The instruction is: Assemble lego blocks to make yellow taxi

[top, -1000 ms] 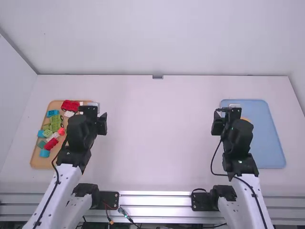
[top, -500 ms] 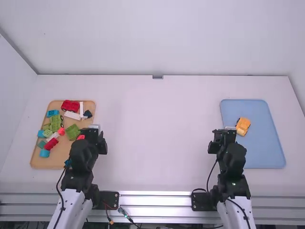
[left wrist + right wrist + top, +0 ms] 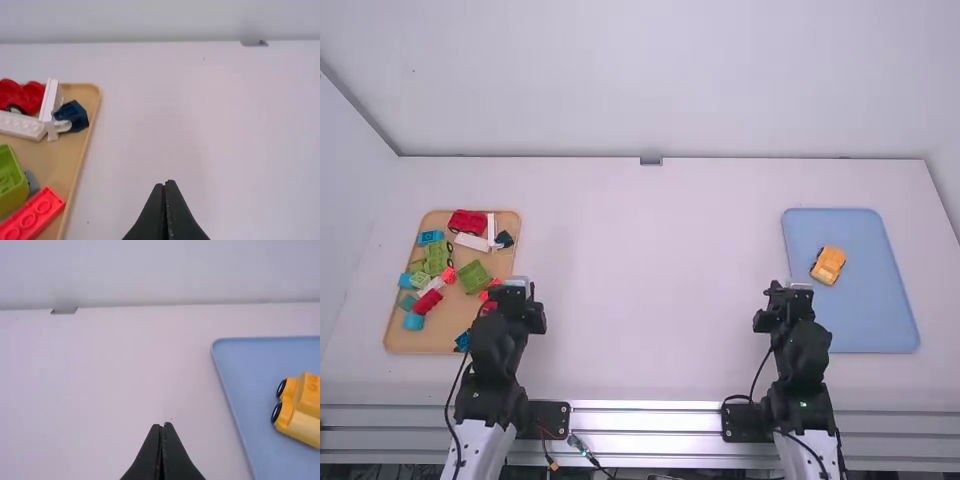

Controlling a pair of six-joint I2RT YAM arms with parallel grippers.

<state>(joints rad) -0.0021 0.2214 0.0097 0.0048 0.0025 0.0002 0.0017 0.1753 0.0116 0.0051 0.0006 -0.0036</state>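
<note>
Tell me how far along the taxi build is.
It looks finished: the yellow taxi, body and black wheels together, rests on the blue tray. Nothing is in hand: left gripper and right gripper have jaws shut, empty. The tan tray holds blocks in other colours, so probably nothing is left.

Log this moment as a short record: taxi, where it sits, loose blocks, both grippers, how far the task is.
taxi: yellow toy car, looks assembled
taxi place: on the blue tray
loose blocks: red, green, white and blue pieces on the tan tray
left gripper: closed, nothing held
right gripper: closed, nothing held
task state: apparently finished
</note>
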